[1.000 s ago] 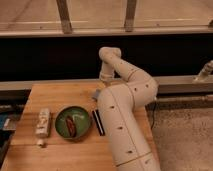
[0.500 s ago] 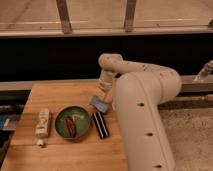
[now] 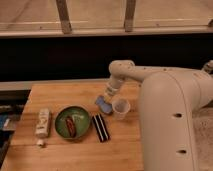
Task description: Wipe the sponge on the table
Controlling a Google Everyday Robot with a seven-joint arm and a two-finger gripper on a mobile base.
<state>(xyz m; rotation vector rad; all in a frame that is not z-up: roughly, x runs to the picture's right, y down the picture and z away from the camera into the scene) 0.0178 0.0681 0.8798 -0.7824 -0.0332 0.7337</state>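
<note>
In the camera view, the two-finger gripper (image 3: 108, 95) was seen at the end of the white robot arm (image 3: 170, 100), lowered over the far right part of the large light-brown wooden butcher-block table (image 3: 60, 92). Its fingers were pressed together on the small flat light-blue rectangular sponge (image 3: 103, 104), which was held tilted just under the gripper, at or just above the tabletop; contact with the wood could not be made out. A clear plastic cup (image 3: 120, 108) stood upright just right of the sponge. A black ridged rectangular block (image 3: 100, 128) lay nearer, between the cup and a round green bowl (image 3: 59, 119). A reddish-brown item (image 3: 71, 125) lay in the bowl, too blurred to be identified. Left of the bowl a white bottle (image 3: 43, 122) lay on its side; its label was too blurred to be read. A small white cap (image 3: 40, 143) lay just beside the bottle's near end. The right side of the table was hidden behind the arm, and its near edge was cut off by the frame. The fingertips themselves were hard to make out against the sponge.
</note>
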